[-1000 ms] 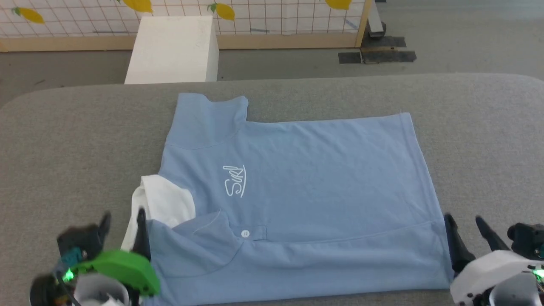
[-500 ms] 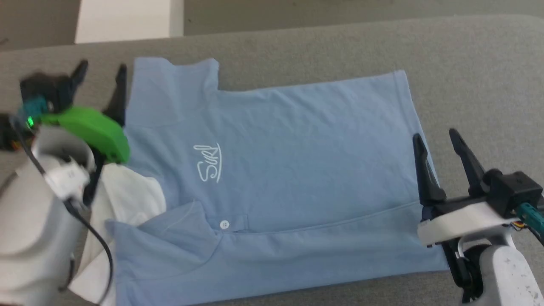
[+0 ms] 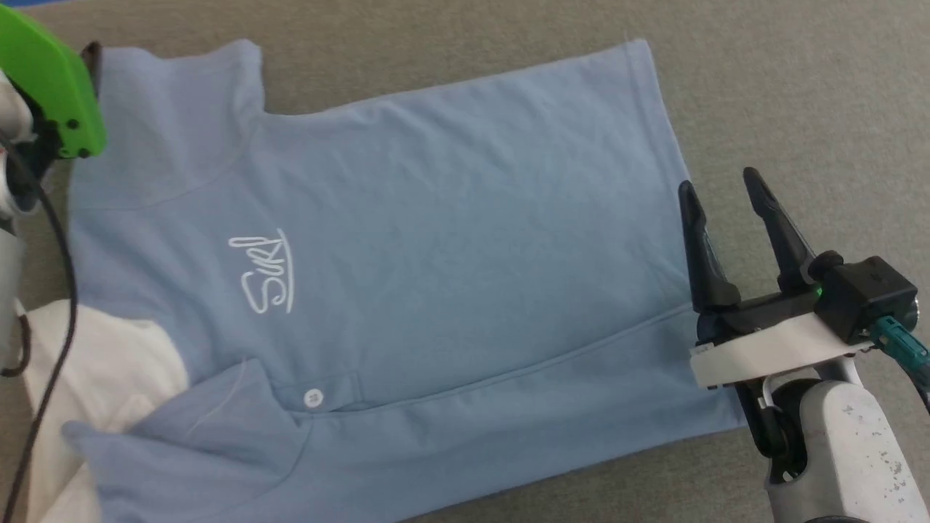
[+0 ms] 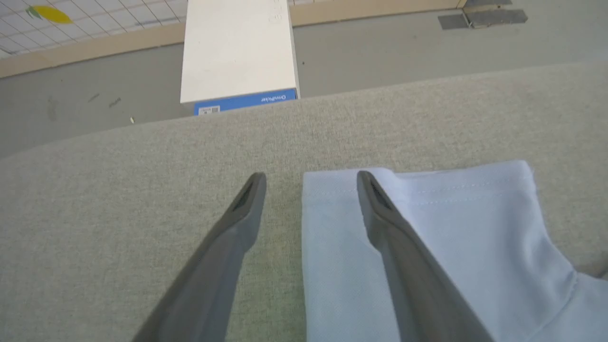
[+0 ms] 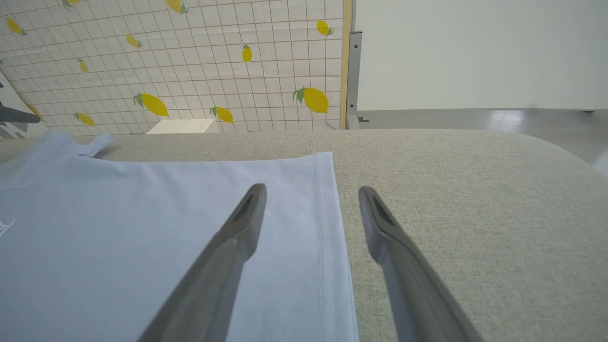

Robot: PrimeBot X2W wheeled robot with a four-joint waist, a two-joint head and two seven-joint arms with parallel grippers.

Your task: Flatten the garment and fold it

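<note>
Grey woven cloth covers the wide surface (image 3: pixel 799 87), and on it a light blue polo shirt (image 3: pixel 436 254) lies face up and mostly flat, turned sideways to the robot so that its neck end is at the robot's left and its bottom hem (image 5: pixel 327 213) at the right. A white script logo (image 3: pixel 263 274) sits on the chest, and a white button (image 3: pixel 313 397) shows nearer the robot, just above the edge of a strip of blue cloth that is folded over along the near side. The white collar (image 3: pixel 94 363) spills out at the near left. At the far left a short sleeve (image 4: pixel 451 228) lies flat. The left claw (image 4: pixel 308 179) is spread wide and holds nothing; it straddles the outer edge of that sleeve, one finger above bare surface and the other above the sleeve, and its green cover (image 3: pixel 43 80) shows at the upper left of the head view. The right claw (image 3: pixel 719 181) is likewise spread wide and empty, straddling the hem, with one finger above the shirt and the other above bare surface. No fingertip touches the cloth. Beyond the far edge of the surface stands a white box (image 4: pixel 237 47) on a grey floor (image 4: pixel 403 52), before a gridded wall (image 5: pixel 190 61) printed with lemons.
</note>
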